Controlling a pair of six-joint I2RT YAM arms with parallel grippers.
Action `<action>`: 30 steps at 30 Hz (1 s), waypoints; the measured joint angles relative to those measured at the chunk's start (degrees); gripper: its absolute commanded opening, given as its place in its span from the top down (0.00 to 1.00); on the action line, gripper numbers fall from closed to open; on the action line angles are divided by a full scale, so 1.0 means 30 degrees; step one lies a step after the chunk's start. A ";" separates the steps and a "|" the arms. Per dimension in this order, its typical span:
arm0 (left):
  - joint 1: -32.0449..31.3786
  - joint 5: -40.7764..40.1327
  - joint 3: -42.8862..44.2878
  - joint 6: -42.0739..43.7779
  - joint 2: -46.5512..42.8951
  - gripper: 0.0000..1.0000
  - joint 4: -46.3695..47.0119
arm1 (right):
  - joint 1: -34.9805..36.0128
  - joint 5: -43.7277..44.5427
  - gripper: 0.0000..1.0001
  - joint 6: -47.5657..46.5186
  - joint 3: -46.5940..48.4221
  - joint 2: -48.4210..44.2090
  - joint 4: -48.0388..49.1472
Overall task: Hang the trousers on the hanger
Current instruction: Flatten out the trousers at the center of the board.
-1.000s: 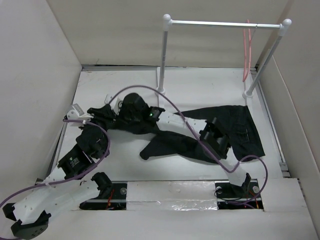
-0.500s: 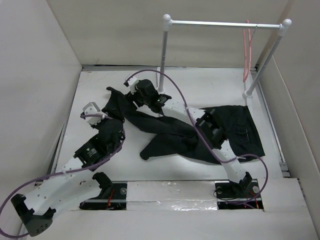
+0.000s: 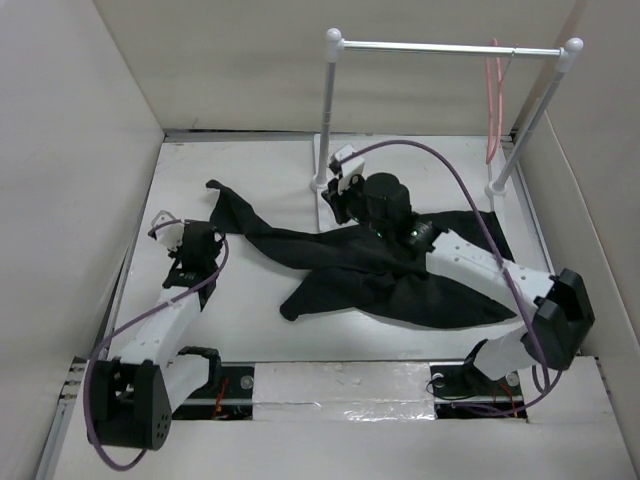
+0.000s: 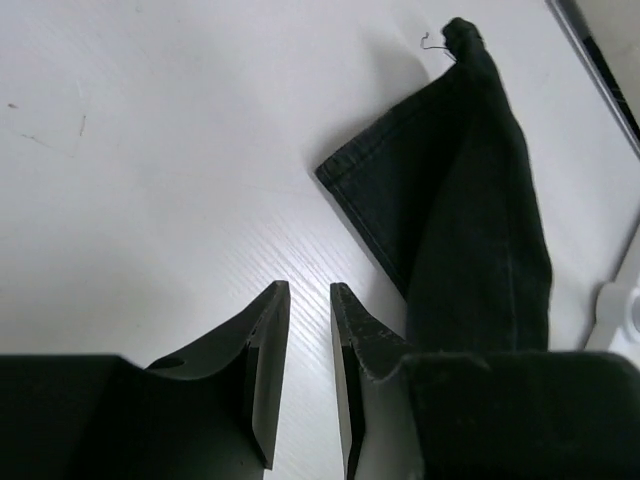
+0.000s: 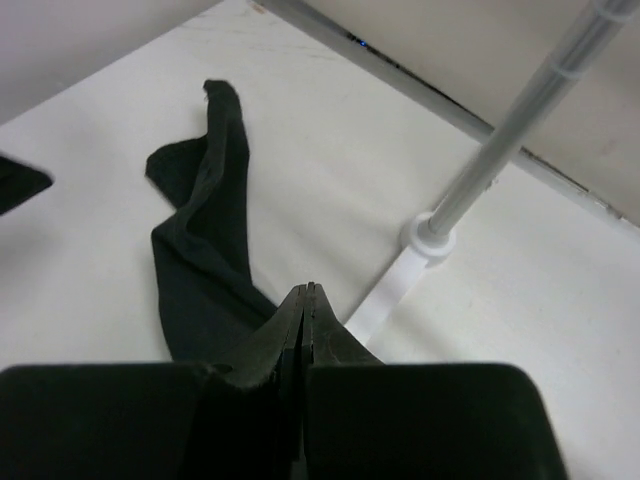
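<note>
Left gripper (image 4: 307, 292): fingers narrowly apart, just beside the hem of a trouser leg and not touching it, near the worktop's (image 3: 250, 330) left edge. Right gripper (image 5: 305, 290): fingers pressed together, by the left post of the rail (image 3: 440, 47). Trousers (image 3: 400, 280) lie across mid-worktop. Hanger (image 3: 492, 110) hangs at the rail's right end.

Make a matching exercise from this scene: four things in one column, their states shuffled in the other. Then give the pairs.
1. trousers
2. hanger
3. left gripper
4. right gripper

A. jaws pressed together
B. hooked on the rail
C. lying spread on the table
D. jaws slightly apart, nothing between them

Pairs: 1-C, 2-B, 3-D, 4-A
</note>
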 measured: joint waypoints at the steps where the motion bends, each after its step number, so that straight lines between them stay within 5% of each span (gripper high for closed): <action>1: 0.0452 0.0444 0.0000 -0.0007 0.0692 0.78 0.0481 | 0.0153 0.0000 1.00 0.0109 -0.0896 -0.0736 0.0131; 6: 0.0809 0.2208 0.0933 -0.0036 0.4656 0.53 0.1217 | 0.1209 -0.0248 1.00 0.0576 -0.4685 -0.3359 0.0189; 15: 0.1056 0.3126 0.4634 -0.0168 1.0819 0.54 0.2164 | 0.1341 -0.0408 0.84 0.1246 -0.8969 -0.9763 -0.0554; 20: 0.1457 0.3279 0.5974 -0.0423 1.3449 0.61 0.2514 | 0.1304 -0.0284 0.65 0.1654 -1.0207 -1.1948 -0.0845; 24: 0.1749 0.3577 0.6317 -0.0750 1.3799 1.00 0.2470 | 0.0576 -0.0350 0.56 0.1843 -1.0710 -1.2211 -0.1457; 30: 0.2127 0.3388 0.6601 -0.0386 1.2502 1.00 0.1188 | -0.1129 -0.0423 0.52 0.2470 -1.1191 -1.2101 -0.1953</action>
